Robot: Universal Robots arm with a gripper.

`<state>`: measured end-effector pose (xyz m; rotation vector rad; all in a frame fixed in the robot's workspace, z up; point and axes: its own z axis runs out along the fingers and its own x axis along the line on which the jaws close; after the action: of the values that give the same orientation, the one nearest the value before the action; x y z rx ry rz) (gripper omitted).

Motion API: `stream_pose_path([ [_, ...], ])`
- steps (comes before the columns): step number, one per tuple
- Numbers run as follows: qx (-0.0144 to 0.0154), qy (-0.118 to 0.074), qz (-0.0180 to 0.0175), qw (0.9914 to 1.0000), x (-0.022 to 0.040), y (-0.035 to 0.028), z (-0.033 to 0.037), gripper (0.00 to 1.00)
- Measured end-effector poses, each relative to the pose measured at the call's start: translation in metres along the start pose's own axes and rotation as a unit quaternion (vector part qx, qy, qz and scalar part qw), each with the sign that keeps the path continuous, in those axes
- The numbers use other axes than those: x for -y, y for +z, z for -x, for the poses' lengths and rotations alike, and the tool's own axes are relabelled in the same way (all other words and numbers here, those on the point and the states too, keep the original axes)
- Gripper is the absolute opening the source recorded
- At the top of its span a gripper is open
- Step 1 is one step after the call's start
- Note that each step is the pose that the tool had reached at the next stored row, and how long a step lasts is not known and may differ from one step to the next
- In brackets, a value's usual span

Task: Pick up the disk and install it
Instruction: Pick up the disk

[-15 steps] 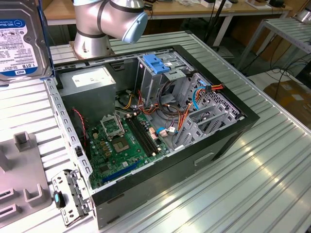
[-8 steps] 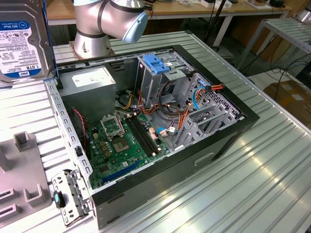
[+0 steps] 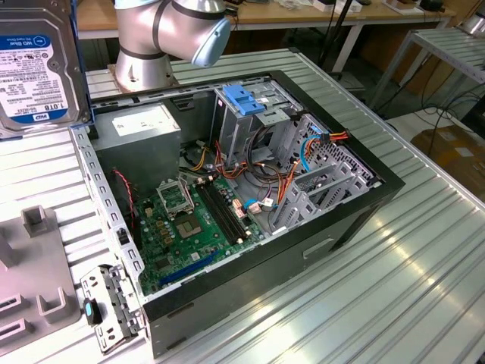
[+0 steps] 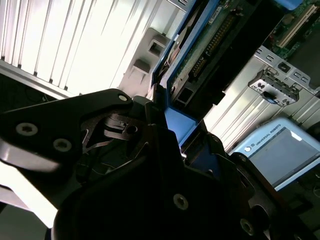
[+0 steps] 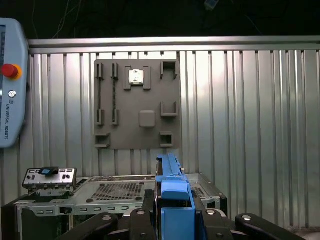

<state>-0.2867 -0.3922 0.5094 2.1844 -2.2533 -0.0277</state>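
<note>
Disk (image 3: 30, 64) sits clamped in the gripper (image 5: 172, 212) — the jaws are closed on its blue side rail (image 5: 174, 192), and it is lifted clear of the table (image 3: 424, 265). To do this well, I'd judge, the rails must line up squarely with the drive cage (image 3: 250, 114), which lies well apart from the gripper inside the open case (image 3: 356, 205). Loose cables (image 3: 284, 178) hang just beside that cage and the power-supply box (image 3: 140, 136) stands near it — tight edges. Between gripper and case the air looks open; the grey fixture plate (image 5: 137, 105) lies ahead of the gripper.
</note>
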Motion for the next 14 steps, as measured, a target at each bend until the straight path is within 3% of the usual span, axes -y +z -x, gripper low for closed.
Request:
stream_pose_path([
  [14, 0.0000, 0.001, 0.0001, 1.00000, 0.0137, -0.0002, -0.0008, 0.37],
])
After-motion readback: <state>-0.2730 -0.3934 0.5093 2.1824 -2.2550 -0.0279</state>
